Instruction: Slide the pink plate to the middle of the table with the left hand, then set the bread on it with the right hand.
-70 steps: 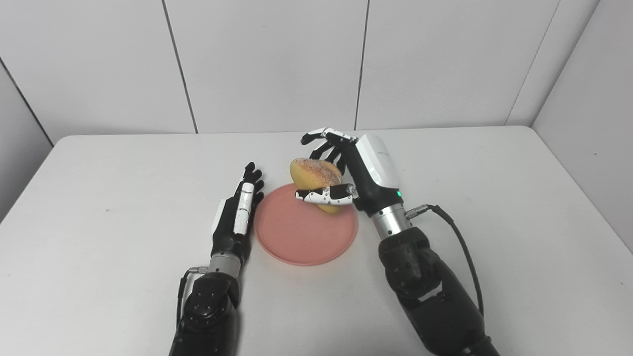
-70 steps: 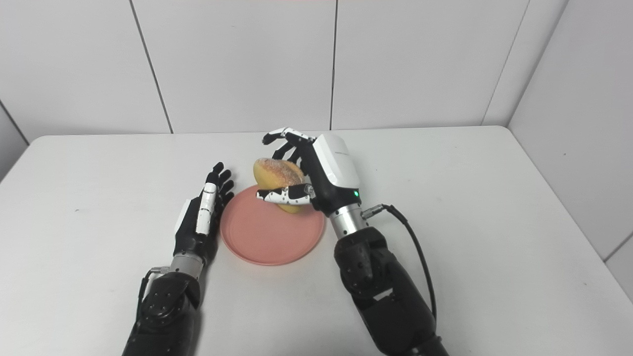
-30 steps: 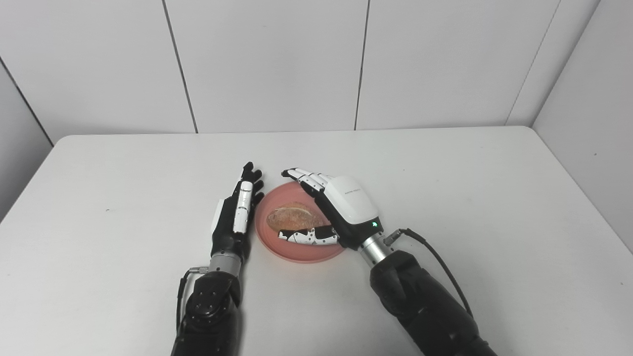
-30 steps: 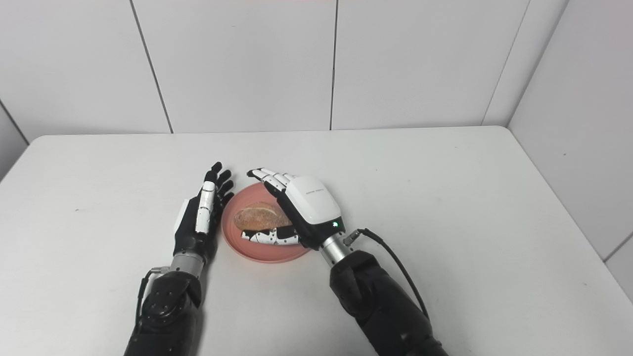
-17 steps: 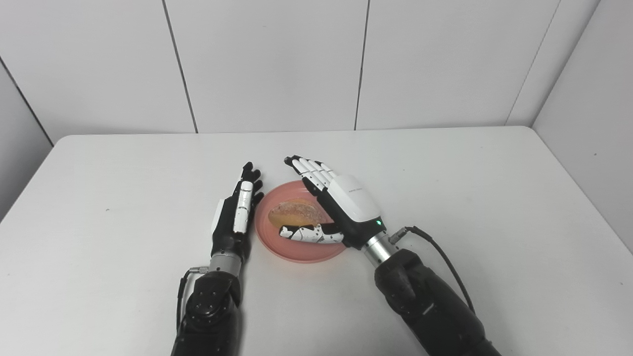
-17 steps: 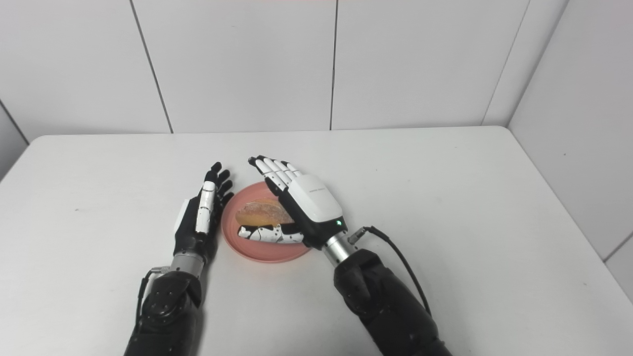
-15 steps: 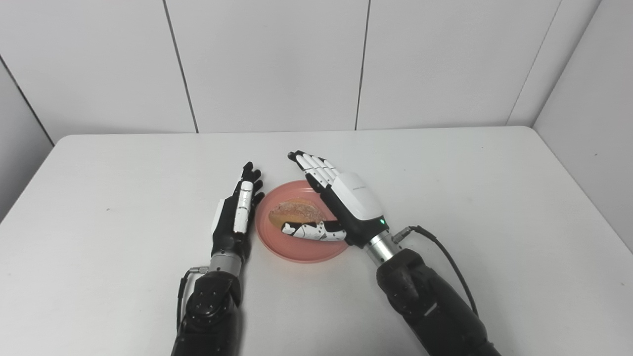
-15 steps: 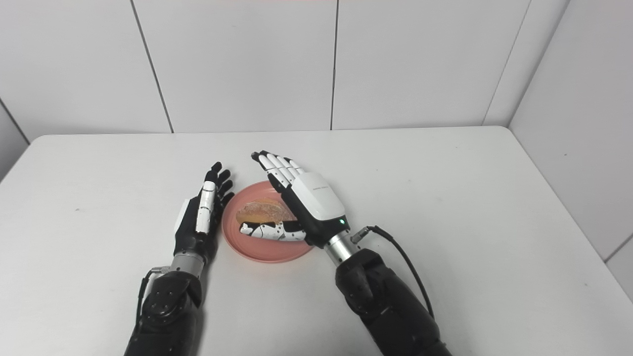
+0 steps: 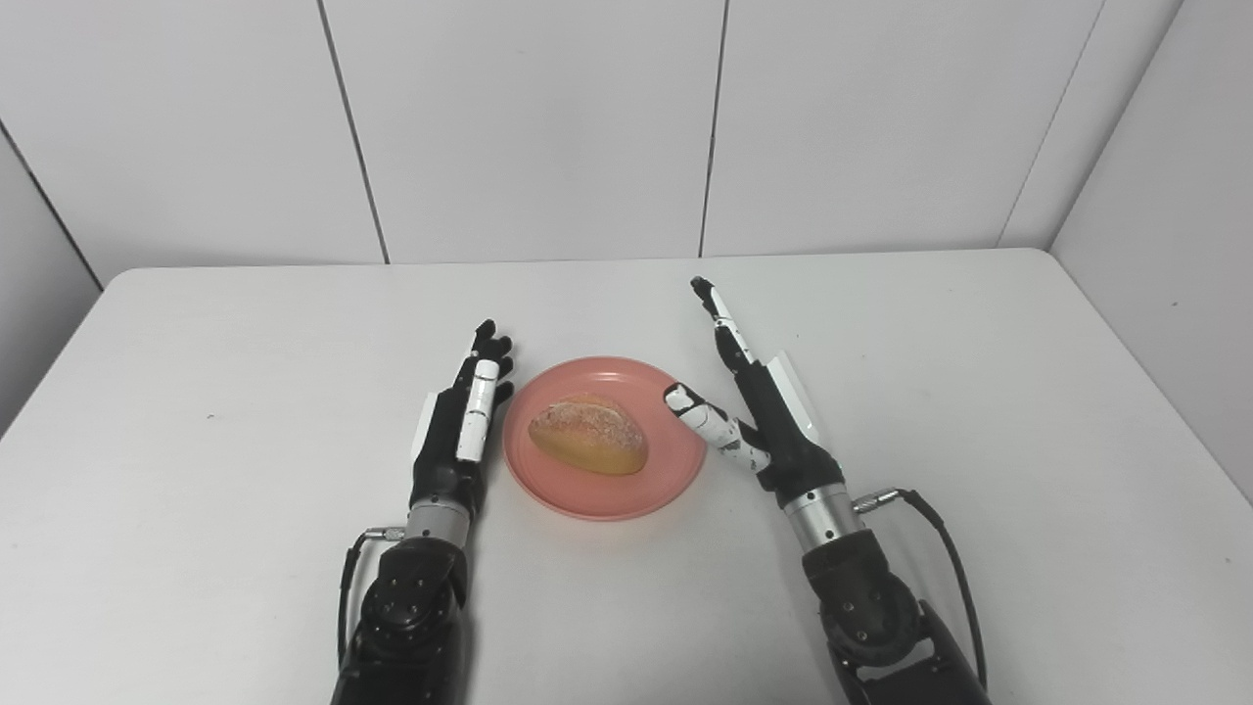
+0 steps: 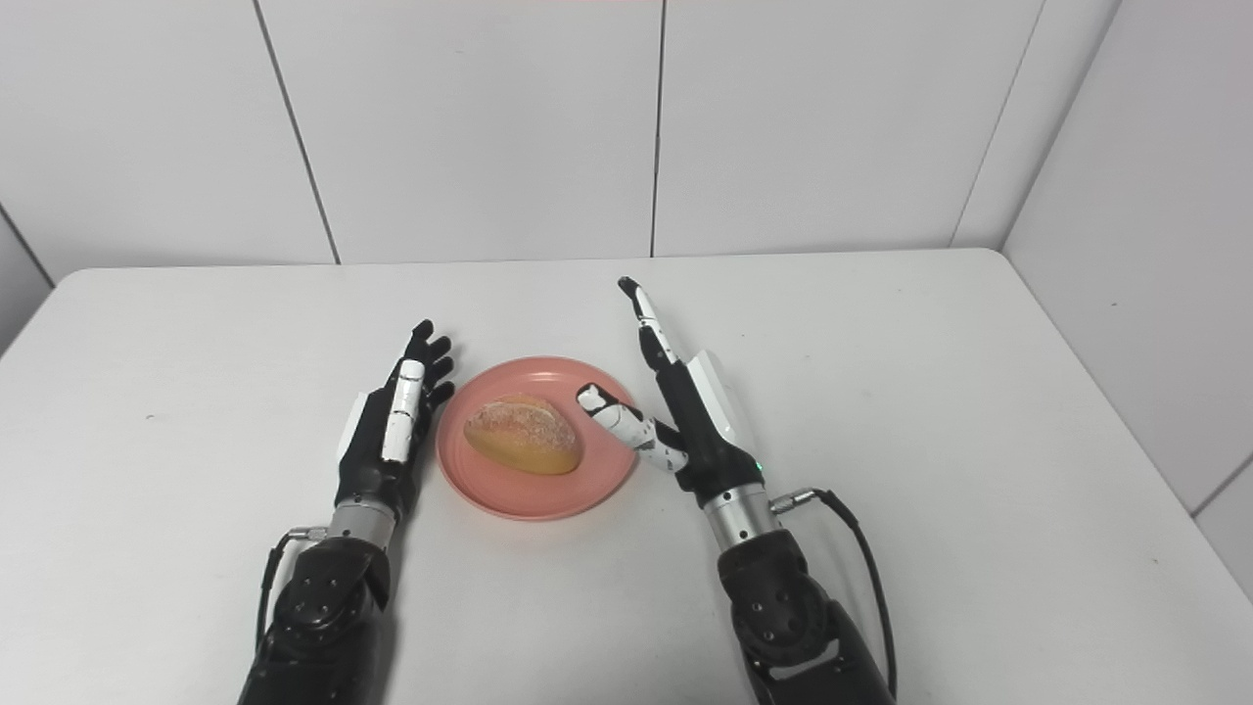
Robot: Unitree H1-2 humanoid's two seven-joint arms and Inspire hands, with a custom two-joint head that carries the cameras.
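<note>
The pink plate [image 9: 675,465] sits near the middle of the white table. The golden bread roll [image 9: 587,446] lies on it, a little left of its centre. My left hand [image 9: 463,421] is open, edge-on, right beside the plate's left rim. My right hand [image 9: 759,411] is open and empty, fingers straight and pointing away, at the plate's right rim, with its thumb reaching over the rim. Neither hand touches the bread. The same scene shows in the right eye view: plate [image 10: 607,480], bread [image 10: 522,434], left hand [image 10: 392,421], right hand [image 10: 685,401].
The white table [image 9: 979,392] ends at the white panelled wall behind and a side wall at the right. A black cable [image 9: 950,558] loops off my right wrist over the table.
My right hand has let go of the bread on the plate, opened flat and drawn back to the right of the plate. The left hand has stayed where it was.
</note>
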